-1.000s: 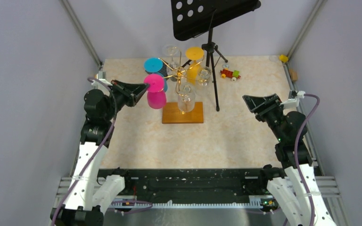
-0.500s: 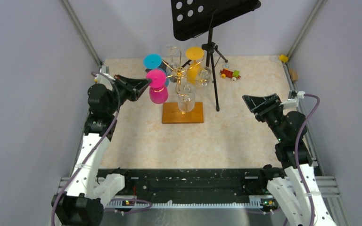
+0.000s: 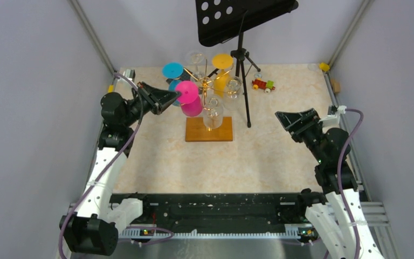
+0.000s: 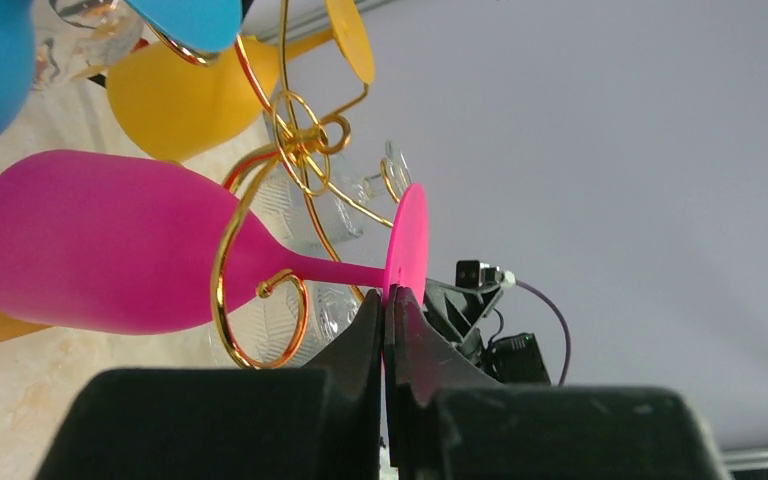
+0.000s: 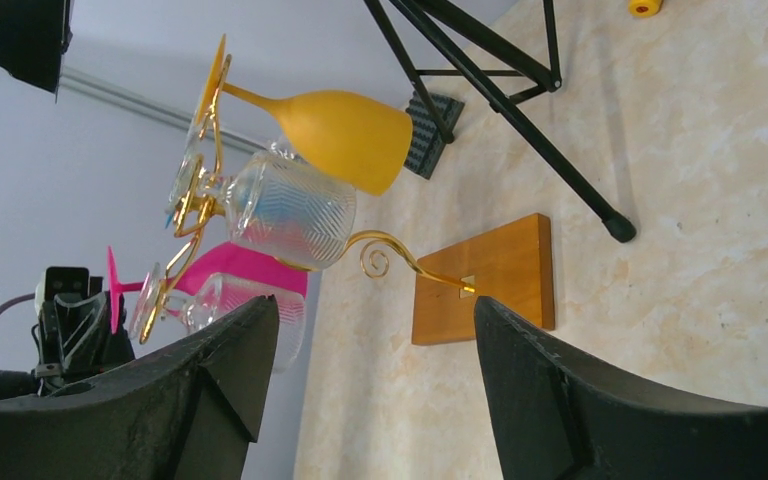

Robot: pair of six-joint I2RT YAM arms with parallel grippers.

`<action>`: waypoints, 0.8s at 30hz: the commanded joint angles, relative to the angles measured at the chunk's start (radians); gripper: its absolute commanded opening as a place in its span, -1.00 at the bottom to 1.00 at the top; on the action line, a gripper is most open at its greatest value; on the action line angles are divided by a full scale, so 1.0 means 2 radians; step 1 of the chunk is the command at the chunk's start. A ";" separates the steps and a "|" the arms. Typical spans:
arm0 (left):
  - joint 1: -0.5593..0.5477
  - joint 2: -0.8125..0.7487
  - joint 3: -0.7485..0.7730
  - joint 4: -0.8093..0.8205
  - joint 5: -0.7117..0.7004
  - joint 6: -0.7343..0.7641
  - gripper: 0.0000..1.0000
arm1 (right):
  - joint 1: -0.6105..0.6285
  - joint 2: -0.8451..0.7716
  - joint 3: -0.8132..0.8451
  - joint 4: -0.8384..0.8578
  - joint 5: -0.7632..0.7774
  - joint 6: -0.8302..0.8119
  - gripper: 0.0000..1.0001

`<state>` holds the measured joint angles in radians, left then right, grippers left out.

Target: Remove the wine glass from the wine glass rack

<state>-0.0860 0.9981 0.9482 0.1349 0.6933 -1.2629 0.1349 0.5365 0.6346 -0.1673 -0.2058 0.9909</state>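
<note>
My left gripper (image 3: 173, 99) is shut on the foot disc of a pink wine glass (image 3: 190, 100). The glass hangs upside down at the left of the wine glass rack (image 3: 205, 83), a gold wire tree on an orange-brown wooden base (image 3: 209, 130). In the left wrist view the pink glass (image 4: 100, 245) stretches left from my closed left gripper (image 4: 388, 300), its thin stem passing a curled gold arm (image 4: 260, 300). My right gripper (image 3: 284, 116) hovers open well to the right of the rack, nothing between its fingers (image 5: 230, 345).
Yellow (image 3: 222, 67), blue (image 3: 173, 71) and clear (image 3: 213, 111) glasses hang on the rack. A black tripod music stand (image 3: 242, 54) rises just right of it. A small toy train (image 3: 262, 84) and a yellow piece (image 3: 324, 67) lie at the back right.
The left gripper has moved slightly right and back with the pink glass. The right gripper's jaws have spread wider.
</note>
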 commanded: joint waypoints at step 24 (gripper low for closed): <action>-0.010 -0.043 -0.009 -0.025 0.091 0.044 -1.00 | -0.004 -0.012 0.017 0.027 -0.100 0.001 0.85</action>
<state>-0.1047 0.9707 0.9421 0.0963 0.8543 -1.2140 0.1349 0.5171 0.6353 -0.1642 -0.3496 0.9890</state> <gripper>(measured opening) 0.012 0.923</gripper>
